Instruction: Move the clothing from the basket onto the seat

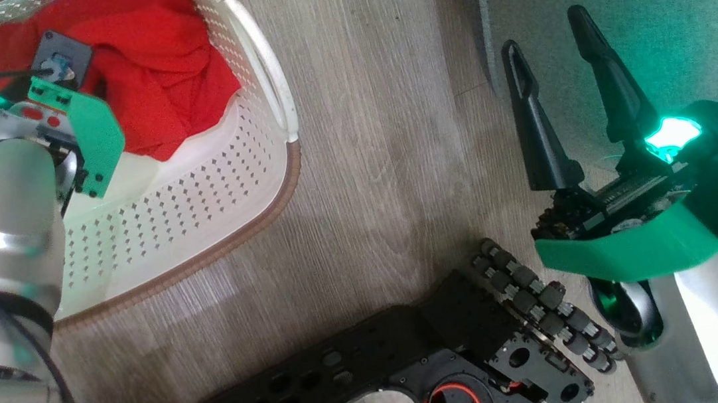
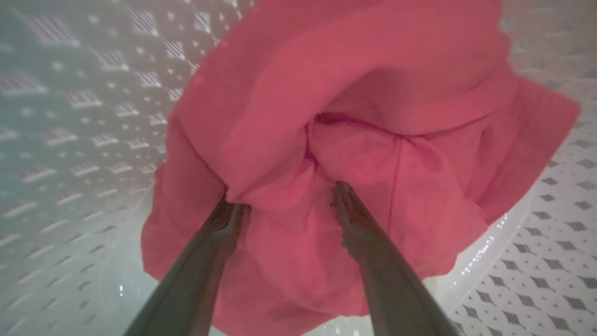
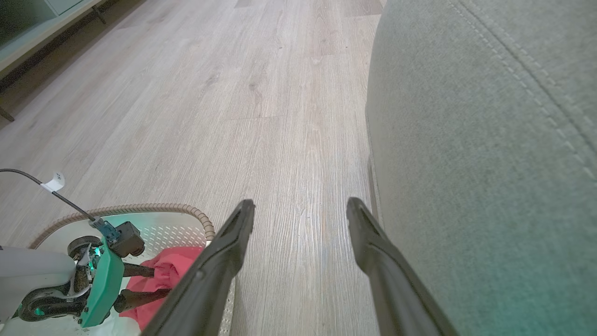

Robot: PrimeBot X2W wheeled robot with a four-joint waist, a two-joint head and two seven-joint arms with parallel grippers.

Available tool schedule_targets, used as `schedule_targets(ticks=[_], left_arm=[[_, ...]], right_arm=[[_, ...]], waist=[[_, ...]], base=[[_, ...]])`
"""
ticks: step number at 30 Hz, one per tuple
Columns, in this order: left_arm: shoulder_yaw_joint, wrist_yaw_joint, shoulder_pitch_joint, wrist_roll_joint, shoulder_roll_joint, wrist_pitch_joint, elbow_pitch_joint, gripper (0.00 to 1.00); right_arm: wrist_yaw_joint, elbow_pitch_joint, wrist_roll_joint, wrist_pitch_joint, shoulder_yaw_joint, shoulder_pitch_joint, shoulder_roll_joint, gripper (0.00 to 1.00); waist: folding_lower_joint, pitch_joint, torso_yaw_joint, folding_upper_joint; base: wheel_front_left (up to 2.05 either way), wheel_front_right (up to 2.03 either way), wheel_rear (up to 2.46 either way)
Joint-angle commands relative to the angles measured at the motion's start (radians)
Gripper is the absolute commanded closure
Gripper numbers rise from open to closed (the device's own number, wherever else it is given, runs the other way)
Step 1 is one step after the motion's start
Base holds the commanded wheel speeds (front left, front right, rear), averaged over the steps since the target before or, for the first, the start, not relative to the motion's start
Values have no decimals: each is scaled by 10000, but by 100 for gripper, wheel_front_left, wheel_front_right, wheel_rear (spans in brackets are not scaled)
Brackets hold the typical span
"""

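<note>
**Ana:** Right gripper (image 1: 545, 32) first, from the head view: its fingers are spread wide with nothing between them, seen against the grey seat, just inside its edge. The left arm (image 1: 0, 219) reaches down into the basket (image 1: 254, 219), over the clothing (image 1: 165, 68) bunched at its far end.

**Ben:** And its fingers?

**Ana:** The wrist hides them from up there. In the left wrist view, the left gripper (image 2: 288, 200) is spread wide, both tips touching the red fabric, with a raised fold between them. Nothing is pinched yet.

**Ben:** So the step is the grab. I'd press slightly deeper before closing, so that the jaws take a thick fold rather than a thin skin that slips out.

**Ana:** Agreed. Then lift straight up until the cloth clears the rim, because the perforated walls are close.

**Ben:** Right wrist view?

**Ana:** The right fingers are apart and empty, with floor ahead and the seat cushion just beside them. The basket corner is at the lower left, with red cloth inside it.
</note>
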Motion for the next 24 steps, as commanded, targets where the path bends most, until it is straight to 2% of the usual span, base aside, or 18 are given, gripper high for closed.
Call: schedule_targets(ticks=[1, 2, 7, 8, 9, 10, 17, 20, 24], left_arm=[[44, -61, 312, -25, 185, 152, 1, 0], [-49, -236, 372, -57, 203, 484, 12, 0], [-154, -415, 461, -238, 252, 830, 22, 0], [-163, -435, 474, -286, 269, 887, 23, 25], [-165, -453, 492, -344, 282, 939, 24, 73], [-177, -468, 511, -395, 290, 964, 25, 100], [-216, -515, 686, -825, 294, 761, 27, 100], [-265, -520, 948, -1383, 45, 699, 27, 100], [-590, -522, 1131, -1961, 29, 345, 28, 100]], right_arm=[[-2, -302, 46, -63, 229, 606, 51, 0], [-2, -303, 45, -63, 225, 619, 51, 0], [-2, -276, 54, -63, 224, 587, 51, 0], [-2, -259, 55, -63, 236, 566, 51, 0], [-2, -237, 58, -63, 248, 538, 51, 0], [-2, -216, 60, -63, 266, 502, 51, 0], [-2, -57, 178, -63, 319, 34, 51, 0], [-2, 83, 405, -63, 299, -248, 51, 0], [-2, 381, 260, -63, 378, -621, 51, 0]], waist=[[0, 2, 4, 0], [0, 12, 11, 0], [0, 51, 32, 0], [0, 56, 35, 0], [0, 57, 37, 0], [0, 55, 39, 0], [0, -197, 14, 0], [0, -456, -15, 0], [0, -885, -18, 0]], base=[[0, 0, 0], [0, 0, 0], [0, 0, 0], [0, 0, 0], [0, 0, 0], [0, 0, 0], [0, 0, 0], [0, 0, 0], [0, 0, 0]])
